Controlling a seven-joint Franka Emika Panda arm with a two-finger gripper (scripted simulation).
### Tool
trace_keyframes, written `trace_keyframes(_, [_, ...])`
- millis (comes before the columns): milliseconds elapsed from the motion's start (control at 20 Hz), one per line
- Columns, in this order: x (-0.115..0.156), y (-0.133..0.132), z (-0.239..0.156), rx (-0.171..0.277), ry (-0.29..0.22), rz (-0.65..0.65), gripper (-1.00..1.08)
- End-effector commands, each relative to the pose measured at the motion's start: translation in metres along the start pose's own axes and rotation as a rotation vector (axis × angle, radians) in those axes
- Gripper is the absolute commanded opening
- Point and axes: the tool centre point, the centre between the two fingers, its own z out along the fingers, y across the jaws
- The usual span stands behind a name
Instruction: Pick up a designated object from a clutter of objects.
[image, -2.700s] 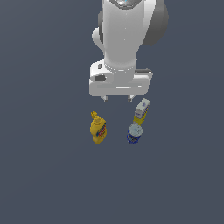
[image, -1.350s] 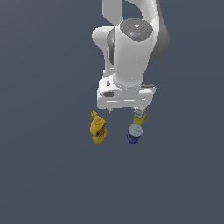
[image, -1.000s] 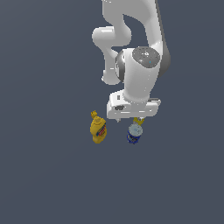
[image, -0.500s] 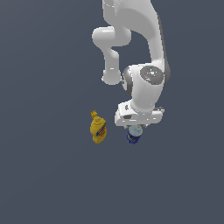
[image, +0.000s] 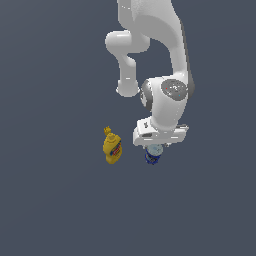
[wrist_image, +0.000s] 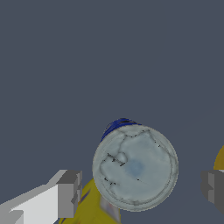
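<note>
Blue can is standing upright on the dark floor, sitting right under the arm's white hand, so in the exterior view you only catch its pale lid and a bit of blue peeking out below the gripper. Yellow bottle with the red label is off at the can's 9 o'clock in that view, near but clearly apart. In the wrist view the can is seen from straight above, silvery lid filling the middle, blue side showing along one edge. Fingers are spread wide, one grey pad on each side of the lid with visible gaps, not touching it, so nothing's grabbed. Some yellow-and-white packaging shows just behind the can there, partly hidden; can't tell what exactly.
</note>
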Motion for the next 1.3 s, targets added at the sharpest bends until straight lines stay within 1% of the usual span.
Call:
trace_keyframes(0, [0.000,0.000,0.006,0.000,-0.001,0.000,1.00])
trace_keyframes(400, [-0.001,-0.001,0.042,0.000,0.000,0.000,1.00])
trace_keyframes(650, [0.000,-0.001,0.048,0.001,0.001,0.001,1.00])
trace_keyframes(700, [0.000,-0.001,0.048,0.001,0.001,0.001,-1.00])
trace_keyframes(1250, [-0.001,0.000,0.047,0.001,0.001,0.001,-1.00])
